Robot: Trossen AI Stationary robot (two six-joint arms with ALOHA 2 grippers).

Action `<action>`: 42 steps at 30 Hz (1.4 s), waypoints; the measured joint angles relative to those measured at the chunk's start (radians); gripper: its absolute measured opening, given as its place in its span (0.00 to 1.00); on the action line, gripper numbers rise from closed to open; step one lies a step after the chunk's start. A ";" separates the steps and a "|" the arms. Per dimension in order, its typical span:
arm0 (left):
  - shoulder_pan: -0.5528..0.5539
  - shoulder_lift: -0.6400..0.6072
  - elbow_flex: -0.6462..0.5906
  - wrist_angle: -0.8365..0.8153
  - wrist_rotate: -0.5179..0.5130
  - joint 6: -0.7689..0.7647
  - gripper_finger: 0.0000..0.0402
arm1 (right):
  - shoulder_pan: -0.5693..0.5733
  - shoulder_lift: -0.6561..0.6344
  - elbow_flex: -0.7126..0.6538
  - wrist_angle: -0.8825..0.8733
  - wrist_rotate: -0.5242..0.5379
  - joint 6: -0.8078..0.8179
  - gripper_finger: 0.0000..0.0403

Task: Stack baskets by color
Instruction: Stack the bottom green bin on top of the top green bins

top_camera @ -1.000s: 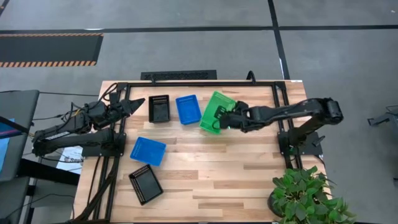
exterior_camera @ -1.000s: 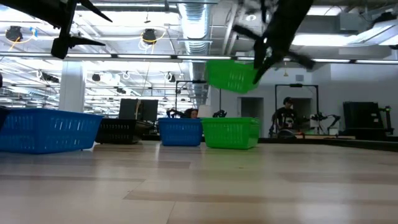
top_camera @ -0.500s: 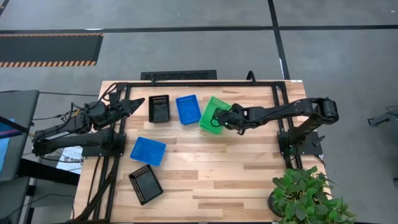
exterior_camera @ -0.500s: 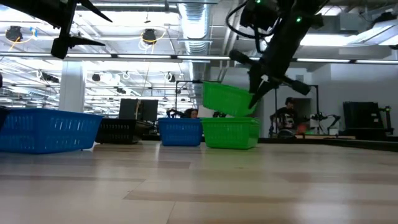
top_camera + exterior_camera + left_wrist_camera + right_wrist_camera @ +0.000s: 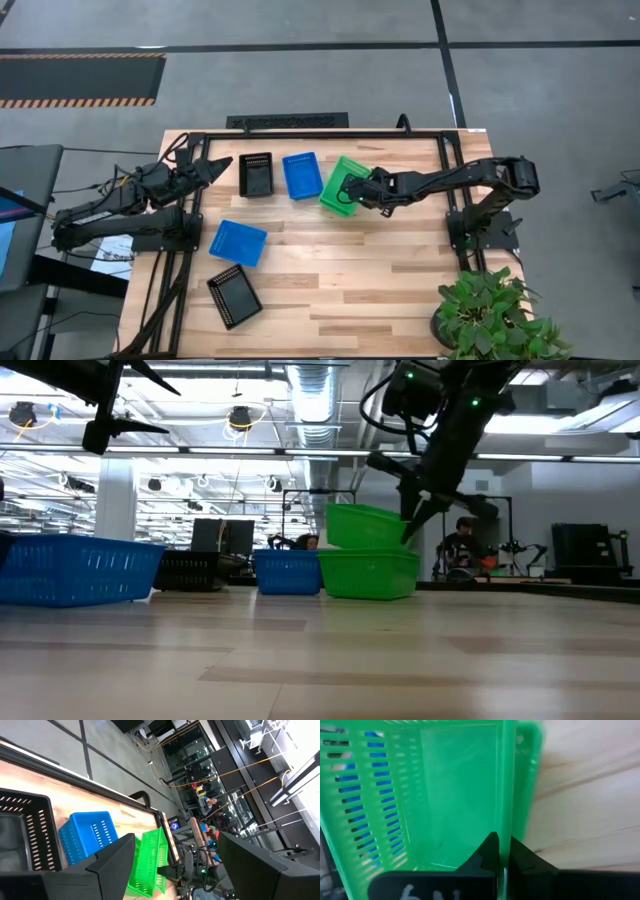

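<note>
Two green baskets are at the table's far middle: the upper one (image 5: 365,525) is on the lower one's rim, a little offset and not yet nested in it. My right gripper (image 5: 504,862) is shut on the upper one's wall, reaching in from the table's right (image 5: 356,192). A blue basket (image 5: 302,175) and a black basket (image 5: 256,174) stand left of them. Another blue basket (image 5: 238,243) and another black one (image 5: 234,296) lie nearer the front left. My left gripper (image 5: 222,165) hovers open at the far left. My right gripper pinches a side wall of the upper green basket at its top rim (image 5: 506,820), one finger (image 5: 487,852) inside the basket and the other (image 5: 526,859) outside. The fingers slant down from the table's right. The basket's bottom is about at the lower green basket's rim, and it sits about level.
A black metal frame (image 5: 320,135) runs along the table's far edge and down both sides. A potted plant (image 5: 495,320) stands at the near right corner. Bare wood (image 5: 380,270) spreads over the table's near middle and right.
My right gripper has gone down and a little toward the table's left with the green basket. The basket hung tilted and clear above the other green basket. Now it sits lowered onto its rim, nearly level.
</note>
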 joint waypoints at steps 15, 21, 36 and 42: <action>0.000 0.000 0.000 0.000 -0.006 0.000 0.68 | -0.006 -0.001 -0.001 -0.018 -0.029 0.005 0.12; 0.000 0.000 0.000 0.000 -0.006 0.000 0.68 | -0.020 -0.001 -0.001 -0.019 -0.037 0.000 0.13; 0.000 0.000 0.000 -0.001 -0.007 0.000 0.68 | -0.025 0.000 -0.001 -0.021 -0.080 -0.048 0.23; 0.000 0.000 0.000 -0.001 -0.008 0.009 0.68 | -0.025 0.000 0.001 -0.023 -0.069 -0.119 0.37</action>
